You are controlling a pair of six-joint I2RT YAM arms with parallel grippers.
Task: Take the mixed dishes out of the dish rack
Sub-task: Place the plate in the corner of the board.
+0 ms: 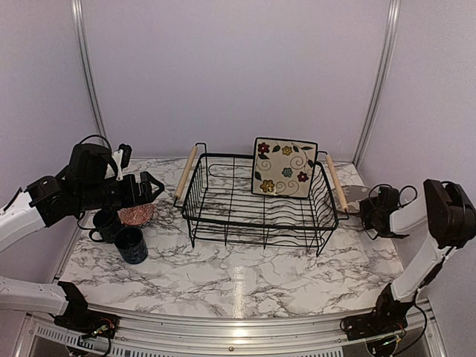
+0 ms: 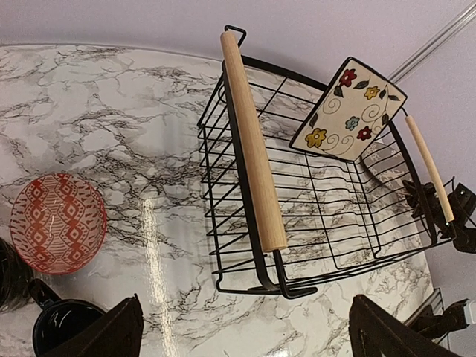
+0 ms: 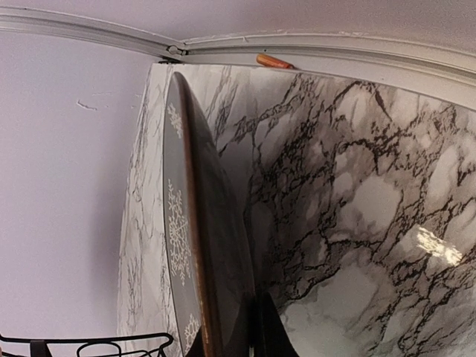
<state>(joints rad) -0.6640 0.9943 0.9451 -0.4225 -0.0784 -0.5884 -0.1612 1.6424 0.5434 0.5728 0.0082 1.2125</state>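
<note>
Round grey plate (image 3: 178, 223), pale snowflake pattern, pinched edge-on in right fingers (image 3: 268, 338).

Table (image 1: 223, 286): glossy white marble-pattern top with grey-black veining. A bright streak of reflected light (image 1: 239, 286) runs down its centre, and a smaller glint shows in the right wrist view. Walls (image 1: 238, 74): plain pale lavender panels on 3 sides, evenly lit, meeting the table at a pale seam. 2 slanted aluminium posts rise at the back corners, the left post (image 1: 84, 67) and the right post (image 1: 381, 74). An aluminium rail (image 1: 238, 332) edges the near side.
</note>
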